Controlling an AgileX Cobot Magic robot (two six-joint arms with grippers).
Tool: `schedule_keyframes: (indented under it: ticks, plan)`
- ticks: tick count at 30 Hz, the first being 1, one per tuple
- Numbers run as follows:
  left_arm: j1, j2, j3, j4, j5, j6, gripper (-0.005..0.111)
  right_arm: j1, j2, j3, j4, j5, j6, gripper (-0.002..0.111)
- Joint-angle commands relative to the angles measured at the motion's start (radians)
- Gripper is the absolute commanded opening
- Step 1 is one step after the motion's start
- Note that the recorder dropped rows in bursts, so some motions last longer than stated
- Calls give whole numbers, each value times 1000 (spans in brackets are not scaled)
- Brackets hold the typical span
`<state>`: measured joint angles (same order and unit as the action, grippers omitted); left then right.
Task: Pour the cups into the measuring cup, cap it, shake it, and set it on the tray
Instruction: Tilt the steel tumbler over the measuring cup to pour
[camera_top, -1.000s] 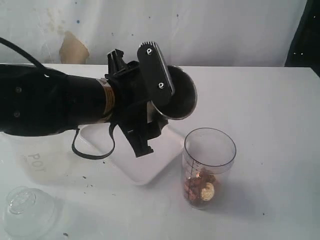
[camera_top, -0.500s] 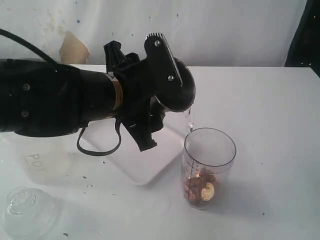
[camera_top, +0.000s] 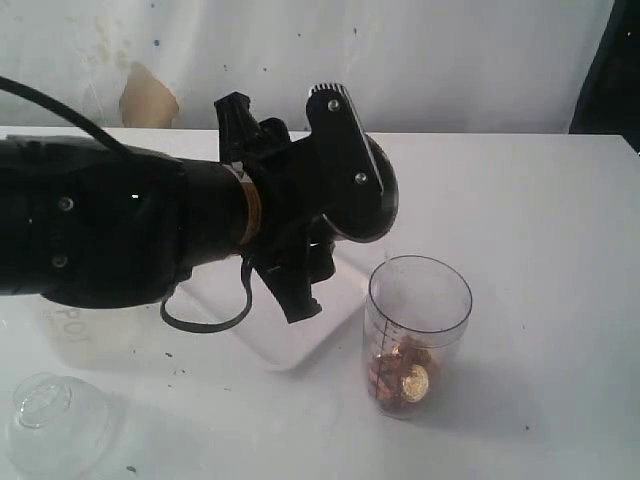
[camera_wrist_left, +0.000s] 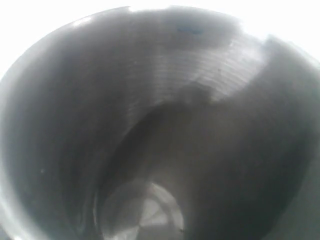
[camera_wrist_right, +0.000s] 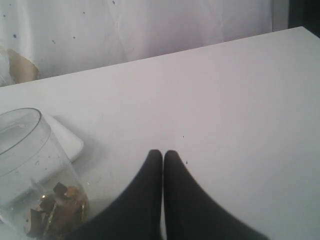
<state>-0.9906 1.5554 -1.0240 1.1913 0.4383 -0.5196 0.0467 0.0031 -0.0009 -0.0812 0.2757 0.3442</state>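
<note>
My left gripper (camera_top: 335, 215) is shut on the shiny steel tumbler (camera_top: 380, 200) and holds it tipped over, just above and left of the measuring cup's mouth. The left wrist view looks straight into the tumbler (camera_wrist_left: 160, 125), whose dark inside shows a bare bottom. The clear measuring cup (camera_top: 420, 330) stands upright on the table, uncapped, with brown and gold pieces (camera_top: 400, 378) at its bottom. Behind it lies the white tray (camera_top: 290, 345), partly hidden by the arm. My right gripper (camera_wrist_right: 163, 152) is shut and empty, well above the table beside the measuring cup (camera_wrist_right: 30, 170). The wooden cup is out of view.
A clear domed lid (camera_top: 50, 420) lies at the table's front left. A frosted container marked "P01" (camera_top: 70, 330) stands just behind it, partly under my left arm. A corner of the tray (camera_wrist_right: 65, 140) shows in the right wrist view. A white wall backs the table.
The left arm has barely moved, keeping the tumbler in about the same place above the measuring cup. The right gripper has stayed shut.
</note>
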Motion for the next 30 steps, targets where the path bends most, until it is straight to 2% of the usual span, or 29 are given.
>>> schedule_keyframes:
  ticks: [1, 9, 23, 30]
  plan:
    - [-23, -8, -13, 40, 24, -7, 0, 4, -3, 1, 0, -14, -8, 0]
    - [-57, -8, -13, 90, 55, -3, 0, 4, -3, 1, 0, -14, 0, 0]
    - [-57, -6, -13, 180, 66, -9, 0, 4, -3, 1, -1, -12, 0, 0]
    - [-57, 26, -13, 256, 78, -85, 0, 4, -3, 1, -1, -13, 0, 0]
